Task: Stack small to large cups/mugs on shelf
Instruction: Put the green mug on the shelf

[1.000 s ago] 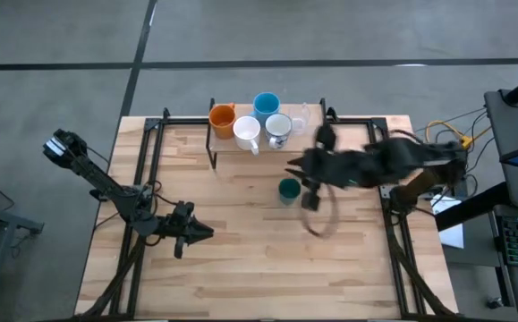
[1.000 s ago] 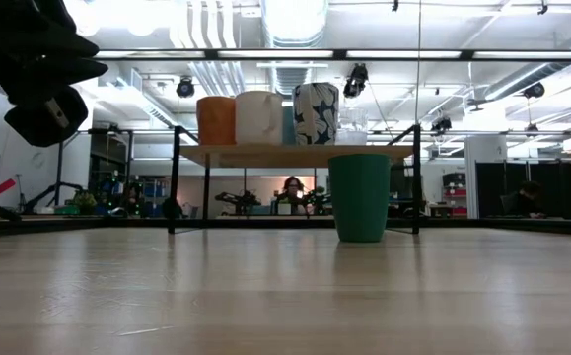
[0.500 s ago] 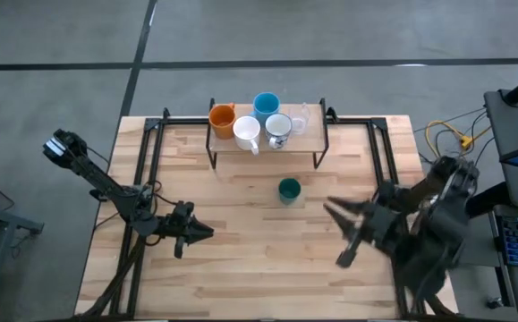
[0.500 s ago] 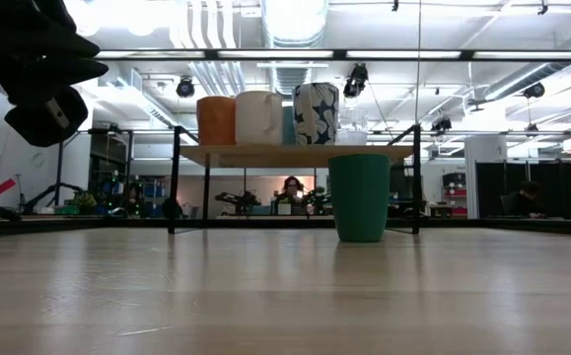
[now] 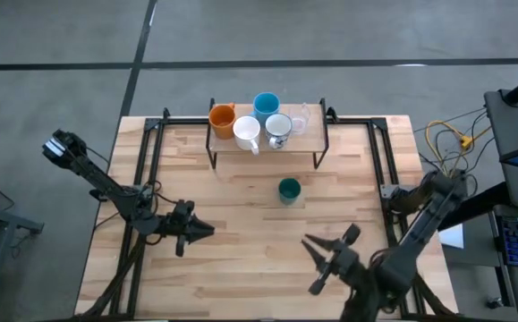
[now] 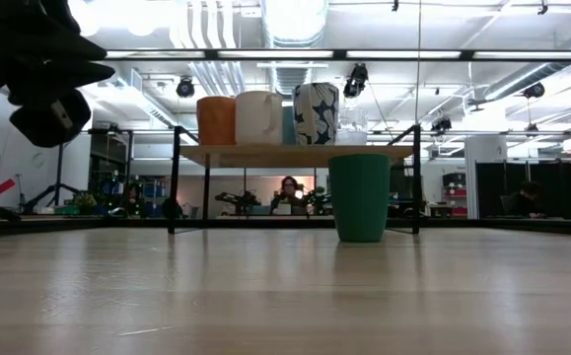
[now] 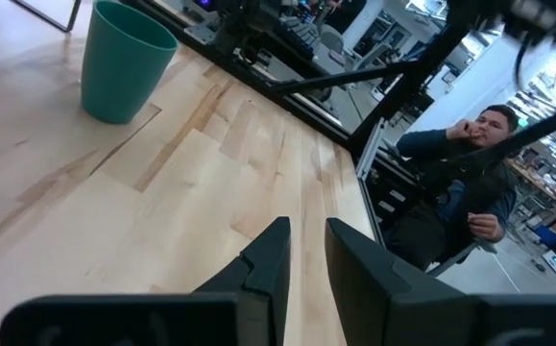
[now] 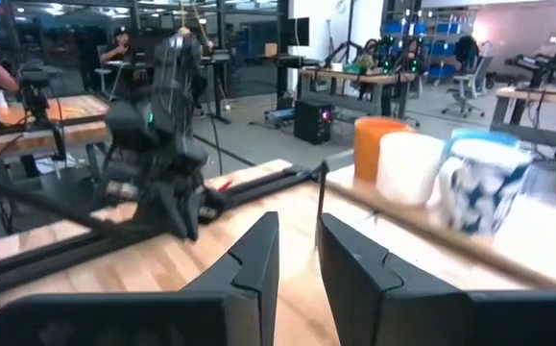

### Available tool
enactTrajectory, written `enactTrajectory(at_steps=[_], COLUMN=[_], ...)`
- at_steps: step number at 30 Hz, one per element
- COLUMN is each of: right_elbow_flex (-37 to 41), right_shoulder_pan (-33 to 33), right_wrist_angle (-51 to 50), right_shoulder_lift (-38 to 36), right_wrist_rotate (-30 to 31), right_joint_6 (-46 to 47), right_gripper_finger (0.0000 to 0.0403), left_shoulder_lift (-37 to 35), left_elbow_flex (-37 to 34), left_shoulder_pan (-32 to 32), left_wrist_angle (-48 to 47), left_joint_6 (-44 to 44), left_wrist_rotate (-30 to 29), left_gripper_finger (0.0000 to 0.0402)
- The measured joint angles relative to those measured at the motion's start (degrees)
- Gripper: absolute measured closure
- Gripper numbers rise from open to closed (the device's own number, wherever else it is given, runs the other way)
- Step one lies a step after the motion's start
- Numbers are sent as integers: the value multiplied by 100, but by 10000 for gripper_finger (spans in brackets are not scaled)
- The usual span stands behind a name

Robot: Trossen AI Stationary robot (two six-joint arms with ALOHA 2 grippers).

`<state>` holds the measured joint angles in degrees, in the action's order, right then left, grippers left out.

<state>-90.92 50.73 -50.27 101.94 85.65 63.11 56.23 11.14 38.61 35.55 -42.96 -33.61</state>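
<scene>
Wooden tabletop [image 5: 241, 250] bears empty green cup [image 5: 288, 190].

The dark green cup [image 5: 288, 189] stands alone on the table [image 5: 241, 259], with bare wood all around it and a clear gap to the shelf [image 5: 305, 139] behind. The shelf's top is crowded: orange cup [image 5: 222, 117], white mug [image 5: 246, 132], light blue cup [image 5: 266, 105], patterned mug [image 5: 278, 129] and clear glass [image 5: 300, 118] leave bare plank only at its right end.

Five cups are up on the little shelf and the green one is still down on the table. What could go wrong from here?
The shelf is already crowded, so adding the green cup might knock the glass by the edge. Placed in front, it may bump the patterned mug. The right gripper sits far off and empty, so its approach must be well aimed.
</scene>
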Motion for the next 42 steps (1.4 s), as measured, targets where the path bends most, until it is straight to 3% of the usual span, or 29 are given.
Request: enactTrajectory(at_steps=[9, 16, 21, 24, 27, 29, 36, 42], right_elbow_flex=[158, 156, 154, 158, 167, 167, 168, 180], right_shoulder_pan=[1, 1, 1, 1, 1, 1, 4, 53], right_wrist_angle=[5, 3, 2, 5, -2, -2, -4, -45], right_shoulder_lift=[977, 1576, 1724, 1722, 1712, 1703, 1695, 1692], right_wrist_rotate=[-95, -214, -324, -557, -629, -638, -809, -833], right_joint_6=[1015, 1771, 2048, 2051, 2048, 2046, 2071, 2079], right_gripper_finger=[335, 335, 335, 335, 335, 335, 335, 335], left_shoulder_lift=[0, 0, 93, 357, 867, 1216, 2362, 3174], left_elbow_flex=[63, 399, 755, 1079, 1595, 2047, 3990, 5508], left_shoulder_pan=[-315, -736, -1346, -1953, -2529, -2779, -3033, -3250], left_wrist_angle=[44, 65, 49, -198, -827, -1440, -3840, -5526], left_joint_6=[56, 909, 1375, 1369, 1344, 1409, 2512, 2830], left_wrist_rotate=[-24, 133, 948, 2174, 3470, 3826, 4075, 4083], left_gripper_finger=[347, 347, 347, 347, 347, 347, 347, 347])
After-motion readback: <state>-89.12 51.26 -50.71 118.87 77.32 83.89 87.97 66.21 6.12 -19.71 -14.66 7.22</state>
